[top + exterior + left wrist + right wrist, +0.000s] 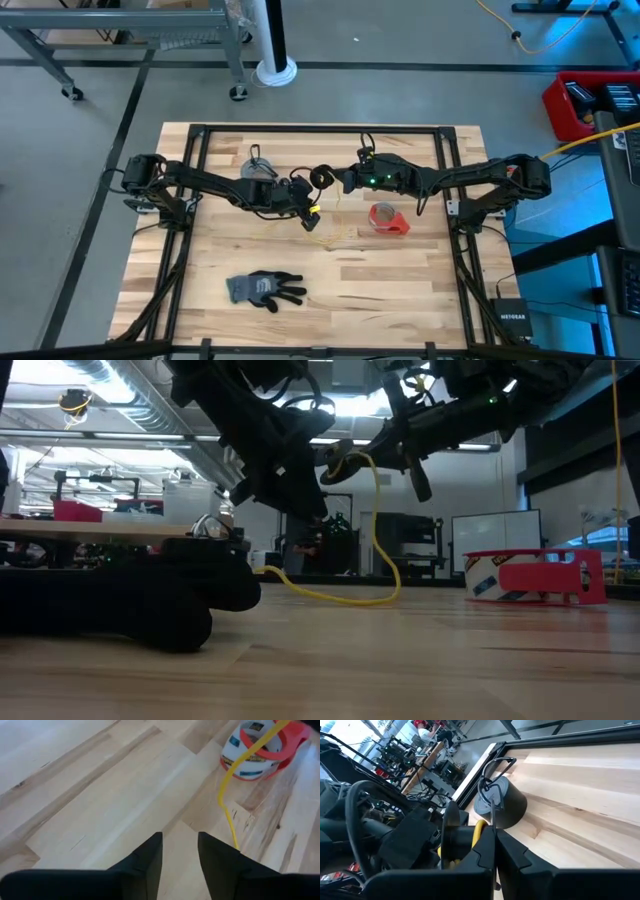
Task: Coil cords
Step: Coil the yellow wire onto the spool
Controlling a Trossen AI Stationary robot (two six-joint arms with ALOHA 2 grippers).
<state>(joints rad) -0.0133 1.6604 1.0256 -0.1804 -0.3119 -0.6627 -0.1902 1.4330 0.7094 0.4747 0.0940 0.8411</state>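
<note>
A yellow cord (385, 560) hangs in a bow from my right gripper (495, 851), which is shut on the rim of a black spool above the table's middle. The cord's lower run (322, 226) lies on the wood. My left gripper (180, 855) stands open just left of it, slanting down, with nothing between its fingers. The cord (227, 785) passes close beside one of its fingers. The spool sits at my right gripper's tips. My right gripper pinches the rim of the spool that the yellow cord is wound on between its two shut fingers, coming nearly level from the table's right side. The spool (345, 460) is lifted clear. The cord hangs slack below, and its lower part (330, 596) rests on the table.
A red tape roll (388, 218) lies right of the cord. A grey cylinder with a black clip on top stands at the far left of the middle. A black glove (265, 290) lies toward the near edge. A black frame (320, 130) runs around the tabletop.
</note>
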